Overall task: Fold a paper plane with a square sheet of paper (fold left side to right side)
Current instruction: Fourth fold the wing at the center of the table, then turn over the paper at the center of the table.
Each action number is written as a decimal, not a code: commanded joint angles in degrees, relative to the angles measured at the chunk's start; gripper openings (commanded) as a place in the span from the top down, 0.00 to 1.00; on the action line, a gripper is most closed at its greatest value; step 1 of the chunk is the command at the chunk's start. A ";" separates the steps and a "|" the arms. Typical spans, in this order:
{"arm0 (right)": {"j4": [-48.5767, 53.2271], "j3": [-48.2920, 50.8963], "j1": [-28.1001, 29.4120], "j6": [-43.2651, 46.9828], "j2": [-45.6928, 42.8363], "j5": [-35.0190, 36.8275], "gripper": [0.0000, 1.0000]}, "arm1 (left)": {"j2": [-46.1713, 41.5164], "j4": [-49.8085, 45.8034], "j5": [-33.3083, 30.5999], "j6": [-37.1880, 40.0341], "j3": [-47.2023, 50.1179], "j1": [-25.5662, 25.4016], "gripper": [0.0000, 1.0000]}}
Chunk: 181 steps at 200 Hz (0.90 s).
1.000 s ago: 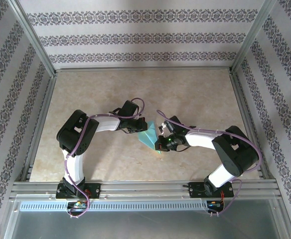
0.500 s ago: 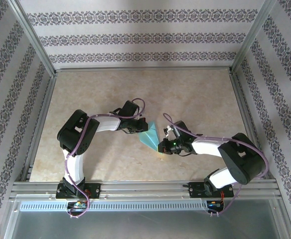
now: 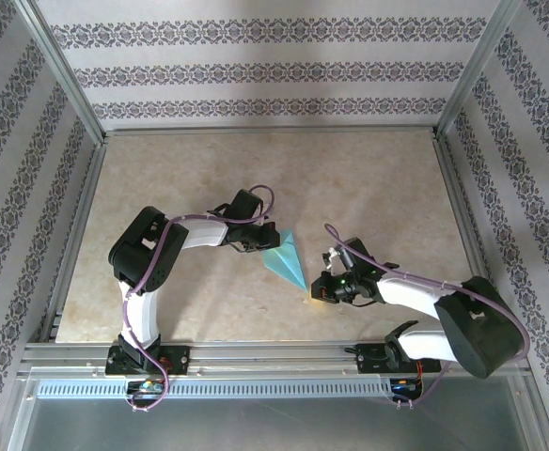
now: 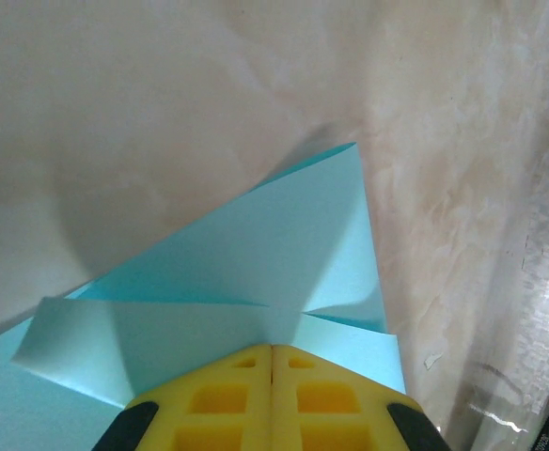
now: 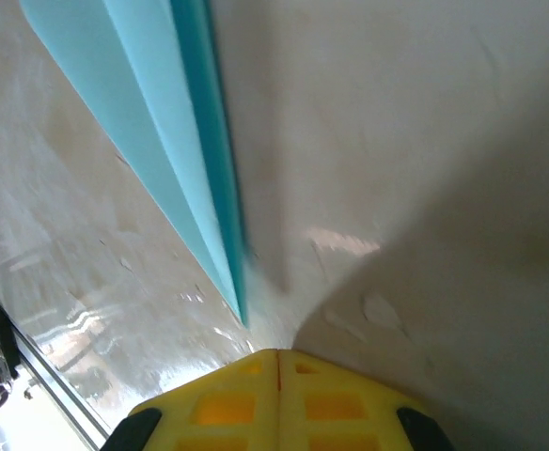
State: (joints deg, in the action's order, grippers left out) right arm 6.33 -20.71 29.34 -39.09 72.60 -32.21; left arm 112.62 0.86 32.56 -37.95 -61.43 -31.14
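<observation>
Left gripper [image 3: 258, 241], yellow fingers [image 4: 209, 399] pressed together, clamped on the wide tail of the plane [image 3: 287, 256]. Right gripper [image 3: 323, 287] closed too, fingers [image 5: 209, 404] meeting along one seam with nothing between them, low over the table and just beside the plane's tip.

Walls [image 3: 256, 56] on three sides, papered in pale stripes with dark floral bands. Silver metal posts at the corners, and a rail [image 3: 274, 355] of the same metal across the near edge. Table [image 3: 350, 178] in marbled beige, glossy, with soft reflections and grey shadows in both wrist views.

Left arm [image 3: 143, 258] white and black, elbow bent out to the left, forearm reaching toward the middle. Right arm [image 3: 462, 324] lying low, stretched leftward from its base. Purple cable looped along each.

Plane cyan, slim and pointed, lying on the table near the middle, between the two grippers. Wide end at the left one, tip aimed toward the near right. Layered flaps and a lengthwise crease plain in the left wrist view; a darker folded edge in the right wrist view. Small flecks on the surface near the tip.
</observation>
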 commanded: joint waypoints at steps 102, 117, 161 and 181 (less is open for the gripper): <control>0.57 -16.69 -8.18 16.33 8.34 -4.83 0.50 | -18.02 -4.31 -4.97 0.36 2.04 3.13 0.77; -0.71 -18.91 -8.07 17.87 12.17 -5.75 0.49 | -21.12 -4.33 -6.24 0.04 4.93 4.11 0.76; -7.22 -21.65 -7.55 18.10 21.51 -8.83 0.53 | -25.23 -3.42 -7.25 -1.40 10.94 5.15 0.70; -8.68 -22.27 -6.70 18.32 23.86 -9.89 0.58 | -25.94 -3.11 -7.25 -1.67 12.09 5.53 0.68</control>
State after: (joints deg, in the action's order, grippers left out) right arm 1.83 -41.41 21.45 -22.50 94.11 -38.65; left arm 88.25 -1.17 26.35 -38.52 -50.59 -26.22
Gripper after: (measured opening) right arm 0.450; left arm 0.312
